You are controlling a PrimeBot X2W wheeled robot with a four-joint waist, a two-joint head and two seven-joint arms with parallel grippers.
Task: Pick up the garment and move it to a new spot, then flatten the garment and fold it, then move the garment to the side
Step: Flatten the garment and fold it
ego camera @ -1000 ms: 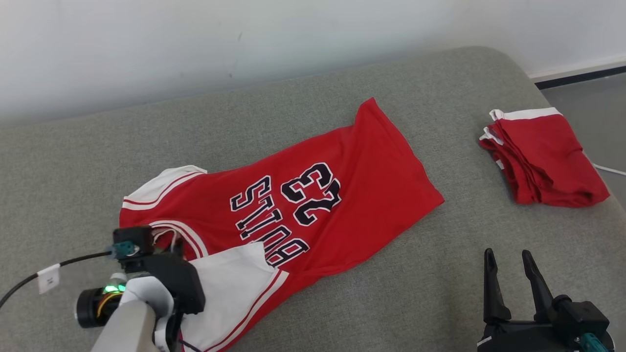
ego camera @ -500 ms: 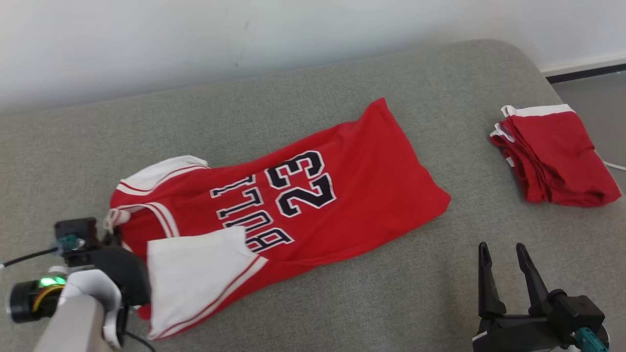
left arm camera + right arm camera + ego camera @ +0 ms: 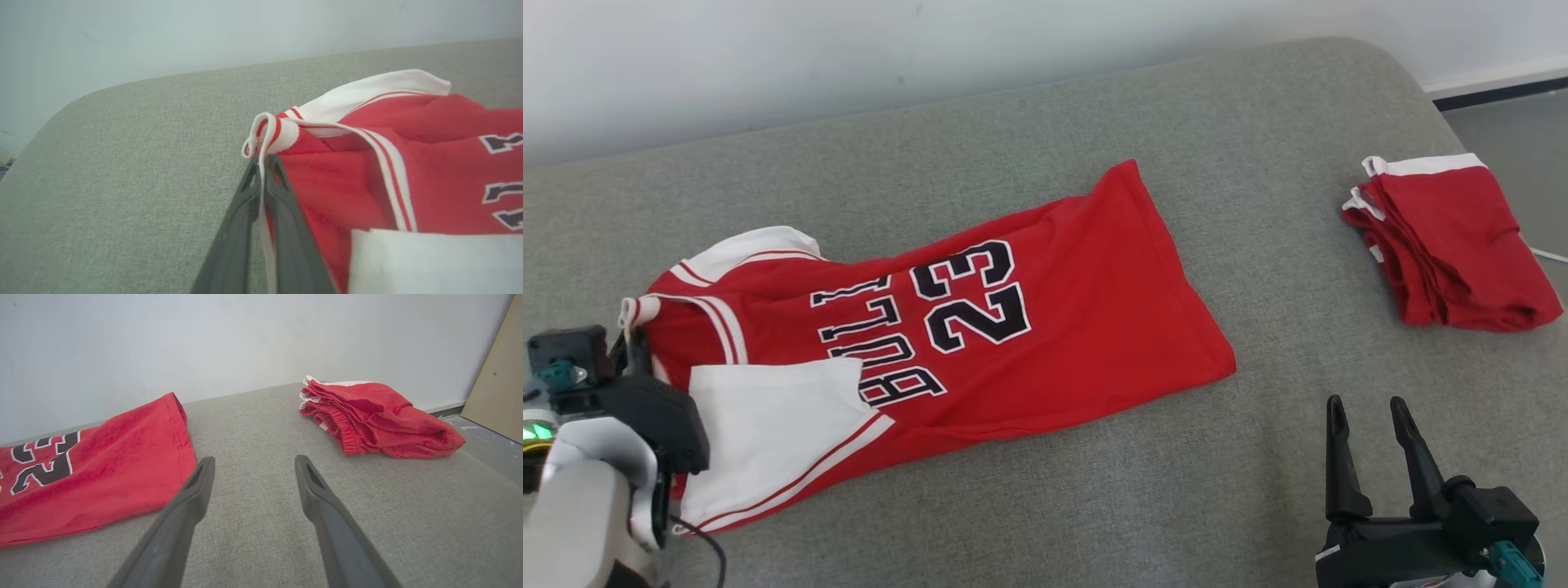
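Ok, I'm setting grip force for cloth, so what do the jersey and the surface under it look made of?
Jersey: probably a soft knit, matte, with a faintly fuzzy face up close and ribbed white trim at its openings. Cushion: seemingly woven upholstery, grey and matte, with a fine flecked weave; its rounded corner suggests padding beneath.

Bright even diffuse light in all views, just thin soft shadows under the jersey [image 3: 1078, 327] hem and folded shorts [image 3: 1454, 245], head view sharp, left wrist view soft with the left gripper [image 3: 264, 161] and nearest jersey cloth blurred, wide-angle bending the grey cushion [image 3: 122, 163] edge.
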